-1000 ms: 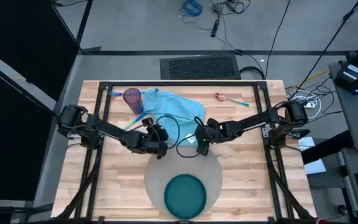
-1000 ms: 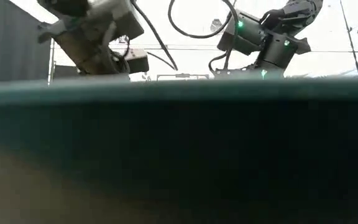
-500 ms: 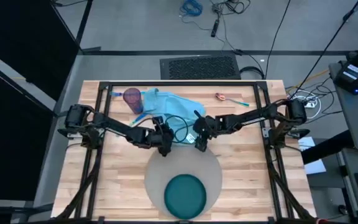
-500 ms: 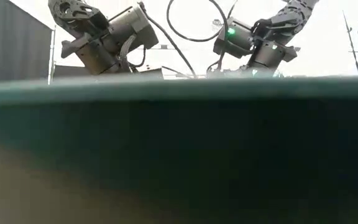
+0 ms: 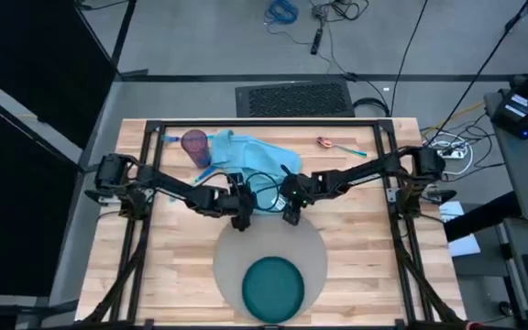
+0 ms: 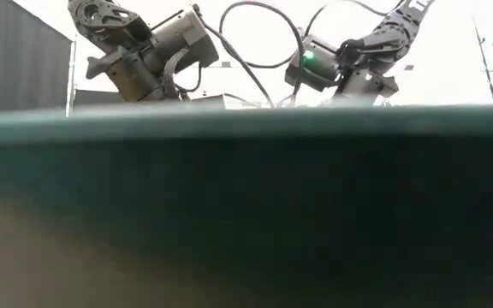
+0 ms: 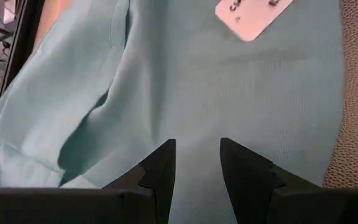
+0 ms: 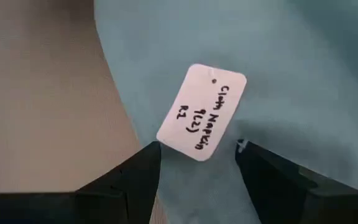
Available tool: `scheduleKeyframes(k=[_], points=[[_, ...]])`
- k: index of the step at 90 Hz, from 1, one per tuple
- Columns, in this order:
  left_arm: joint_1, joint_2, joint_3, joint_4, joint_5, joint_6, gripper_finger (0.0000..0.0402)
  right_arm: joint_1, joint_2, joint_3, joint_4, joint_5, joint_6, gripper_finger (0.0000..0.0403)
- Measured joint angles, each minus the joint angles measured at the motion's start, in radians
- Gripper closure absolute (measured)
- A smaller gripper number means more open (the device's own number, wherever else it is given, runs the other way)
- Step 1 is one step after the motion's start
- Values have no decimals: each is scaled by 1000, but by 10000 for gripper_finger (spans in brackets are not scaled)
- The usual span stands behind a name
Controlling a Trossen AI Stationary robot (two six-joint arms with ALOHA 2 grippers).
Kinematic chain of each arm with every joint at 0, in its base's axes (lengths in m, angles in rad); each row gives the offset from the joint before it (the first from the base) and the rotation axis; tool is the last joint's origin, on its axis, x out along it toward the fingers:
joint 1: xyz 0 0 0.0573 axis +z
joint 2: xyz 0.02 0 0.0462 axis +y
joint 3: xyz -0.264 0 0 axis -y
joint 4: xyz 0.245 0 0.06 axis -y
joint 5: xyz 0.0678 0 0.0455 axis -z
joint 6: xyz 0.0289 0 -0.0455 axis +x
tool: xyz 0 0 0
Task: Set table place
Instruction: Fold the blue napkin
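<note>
Napkin right under both claws now, a light blue cloth spread from the far edge of the surface toward its middle, its near hem touching the far rim of the grey placemat. Left claw points straight down onto the cloth, fingers parted with bare fabric between them, gripping nothing. Right claw hangs just beside it, released as well, its fingers straddling the white paper tag at the cloth's edge, placemat showing alongside. Both arms are about equally near; the right sits closer to the hem, so I'd judge it better placed for a pinch. Dark teal plate sits on the placemat's near half, close to the near edge. Purple cup stands by the far left corner, touching the cloth; a spoon lies near the far edge to the right. Beyond the surface: grey floor, a floor grate, loose cables.
</note>
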Motion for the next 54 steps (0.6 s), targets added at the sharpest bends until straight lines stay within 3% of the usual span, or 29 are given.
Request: scheduleKeyframes(k=[18, 42, 54], points=[[3, 0, 0, -4, -3, -2, 290, -2, -5, -5, 12, 6, -30, 239], [1, 0, 0, -8, -21, -6, 290, -13, -28, -11, 5, 16, -80, 389], [-19, -17, 1, -8, -111, -1, 290, -20, -43, -11, 0, 29, -93, 400]])
